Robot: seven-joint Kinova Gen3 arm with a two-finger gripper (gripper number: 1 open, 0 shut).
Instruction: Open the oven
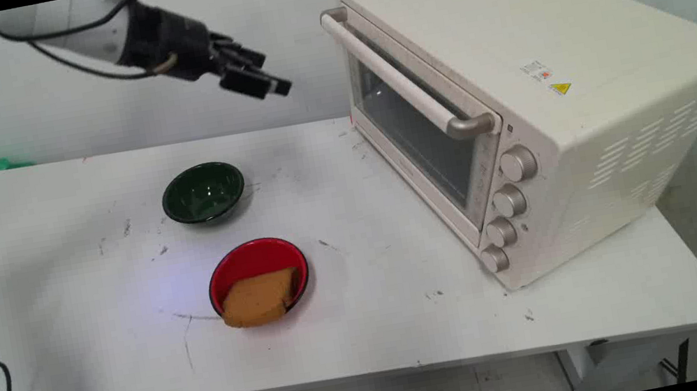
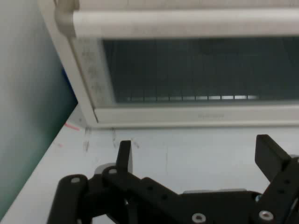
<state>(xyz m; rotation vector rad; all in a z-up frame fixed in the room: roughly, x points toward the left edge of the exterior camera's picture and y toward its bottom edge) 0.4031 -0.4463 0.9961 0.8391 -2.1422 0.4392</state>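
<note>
Hovering gripper [image 1: 262,82] above table [image 1: 378,332], fingers [image 2: 270,151] spread, empty, facing toaster oven [image 1: 516,96] door handle [image 2: 187,22]. Green bowl [image 1: 203,192], red bowl [image 1: 258,278] with bread slice [image 1: 259,299] left of oven.

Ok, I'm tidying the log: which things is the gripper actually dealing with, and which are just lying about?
At the gripper: gripper, open, touching nothing, facing the shut toaster oven.
Lying about: green bowl; red bowl holding a bread slice.
</note>
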